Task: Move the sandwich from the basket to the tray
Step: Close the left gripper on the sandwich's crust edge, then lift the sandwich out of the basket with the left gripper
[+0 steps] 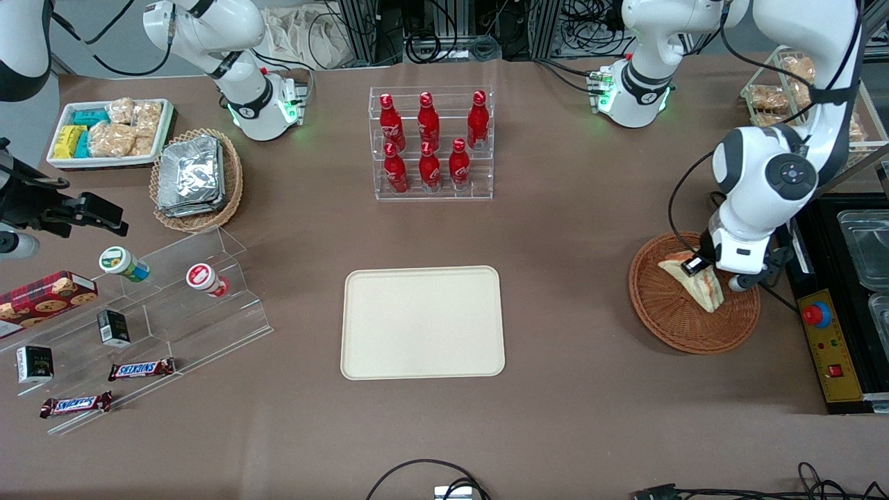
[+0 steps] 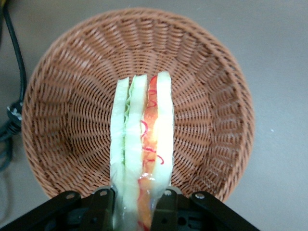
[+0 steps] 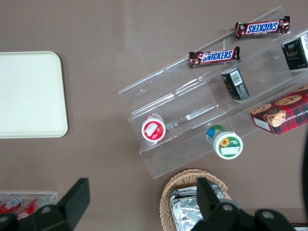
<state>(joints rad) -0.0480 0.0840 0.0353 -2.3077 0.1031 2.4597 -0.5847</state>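
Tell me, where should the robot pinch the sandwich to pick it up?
Across the flat bread faces, from above. The sandwich stands on edge in the basket, so those faces offer two parallel sides. The gripper has a finger on each face there.

A wide table (image 1: 569,229) covered in plain brown cloth fills the scene under even indoor light. Along its edge farthest from the front camera, metal frames (image 1: 368,28) and tangled black cables (image 1: 444,45) stand.
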